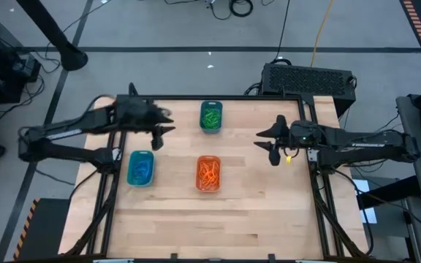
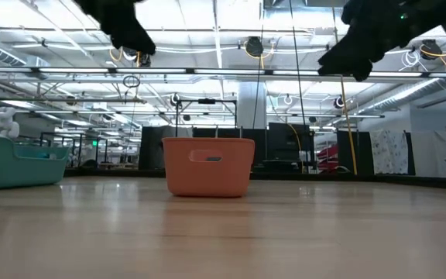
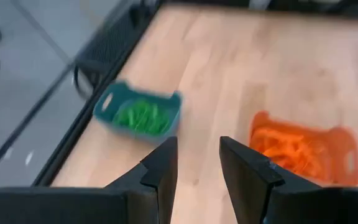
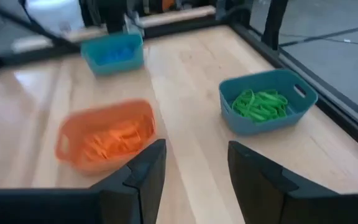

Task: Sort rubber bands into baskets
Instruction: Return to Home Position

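Both arms are up and reaching inward; left gripper [image 1: 165, 126] and right gripper [image 1: 263, 139] face each other, fingers apart, empty.

Open table [image 1: 254, 219] around three well-spaced baskets [image 1: 208, 174]

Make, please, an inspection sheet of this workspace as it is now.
Surface: wooden table, carrying three baskets.
Job's things: green rubber bands in teal basket; blue rubber bands in turquoise basket; orange rubber bands in orange basket.
Clutter: nothing seen.
Grippers: left gripper and right gripper above the table, open, empty.
Cables: black cables, yellow cable on floor.
Surroundings: black box behind table.
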